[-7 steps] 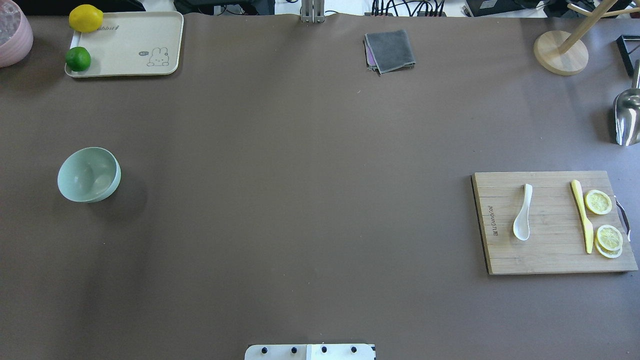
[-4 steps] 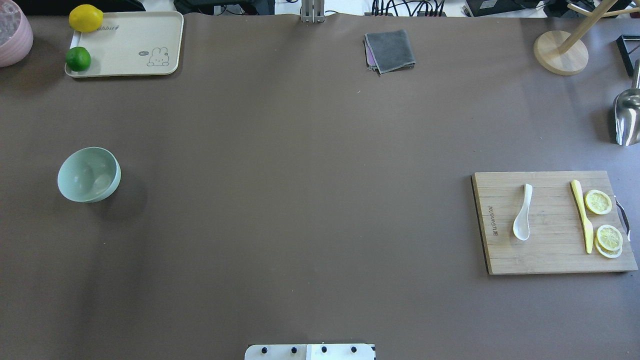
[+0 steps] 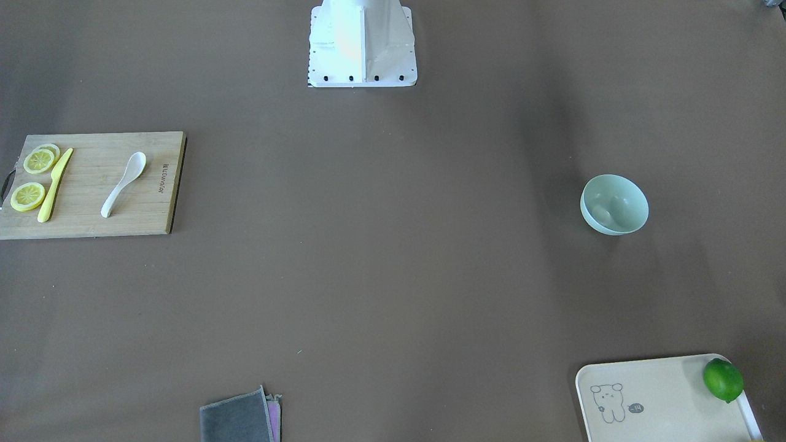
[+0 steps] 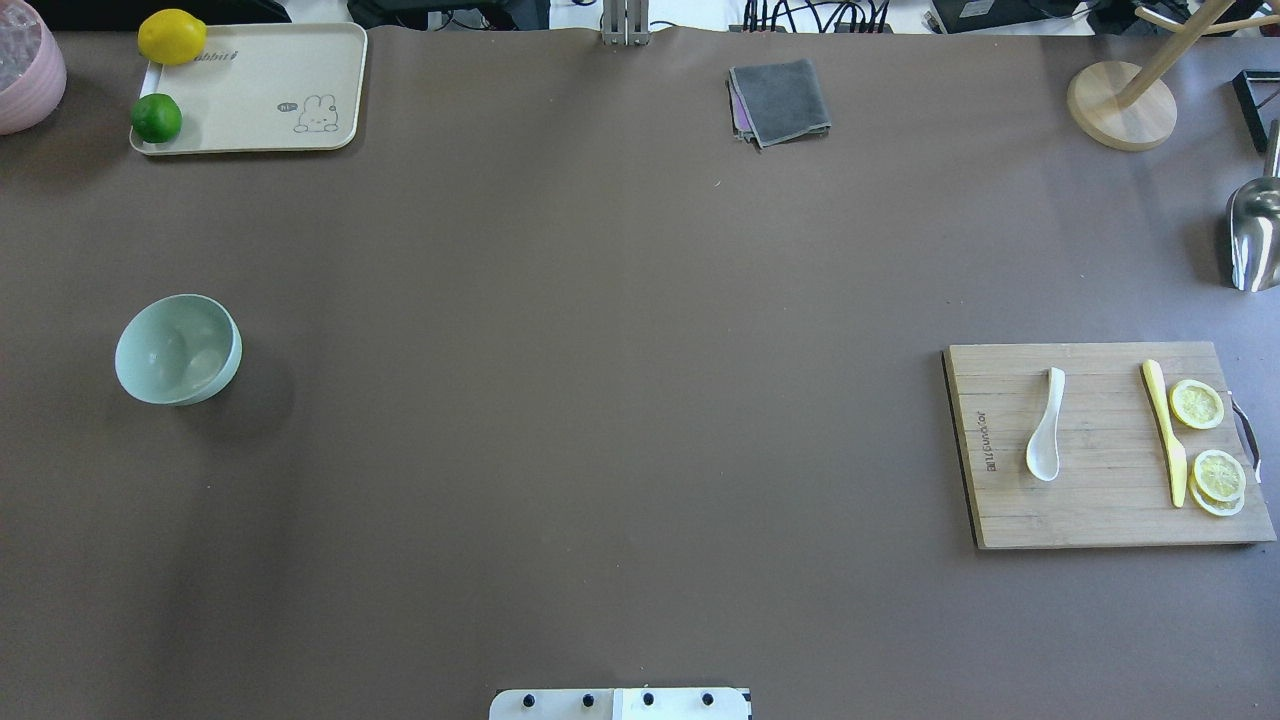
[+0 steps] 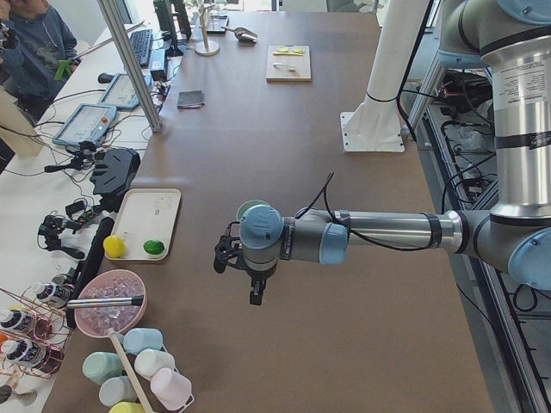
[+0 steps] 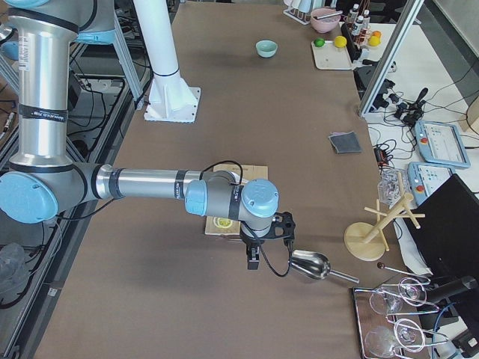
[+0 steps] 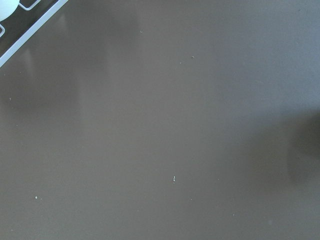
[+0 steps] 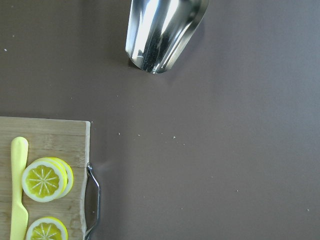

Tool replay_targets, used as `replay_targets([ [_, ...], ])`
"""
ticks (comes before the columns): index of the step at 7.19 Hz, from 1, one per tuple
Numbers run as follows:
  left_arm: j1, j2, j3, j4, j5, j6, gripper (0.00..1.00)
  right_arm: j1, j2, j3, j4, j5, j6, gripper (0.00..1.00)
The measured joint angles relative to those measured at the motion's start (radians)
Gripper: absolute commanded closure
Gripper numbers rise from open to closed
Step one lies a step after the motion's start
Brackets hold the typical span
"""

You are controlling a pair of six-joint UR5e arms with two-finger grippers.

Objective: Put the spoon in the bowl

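Note:
The white spoon (image 4: 1045, 425) lies on a wooden cutting board (image 4: 1100, 510) at the table's right, scoop toward the robot; it also shows in the front view (image 3: 123, 183). The mint-green bowl (image 4: 178, 349) stands empty at the table's left, also in the front view (image 3: 614, 204). Neither gripper shows in the overhead or front view. The left gripper (image 5: 255, 295) hangs above the table just beside the bowl, seen only from the left end. The right gripper (image 6: 252, 260) hangs past the board's outer end, near a metal scoop. I cannot tell whether either is open or shut.
On the board lie a yellow knife (image 4: 1165, 430) and lemon slices (image 4: 1197, 404). A metal scoop (image 4: 1255, 235) and wooden stand (image 4: 1120, 105) are at the far right. A cream tray (image 4: 260, 90) with lemon and lime, a pink bowl (image 4: 25, 65) and a grey cloth (image 4: 780, 100) sit at the back.

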Motion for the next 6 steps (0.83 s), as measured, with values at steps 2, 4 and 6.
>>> replay_targets([
  [2,0.001,-0.003,-0.002,-0.001,0.000,0.003,0.02,-0.003,0.002,0.000,0.001,0.013,0.001,0.00],
  [4,0.002,-0.001,-0.011,0.000,0.000,0.000,0.03,-0.004,0.004,-0.006,0.002,0.014,0.001,0.00],
  [6,0.001,-0.002,-0.032,0.001,0.000,-0.006,0.03,-0.004,0.004,0.005,0.001,0.020,0.002,0.00],
])
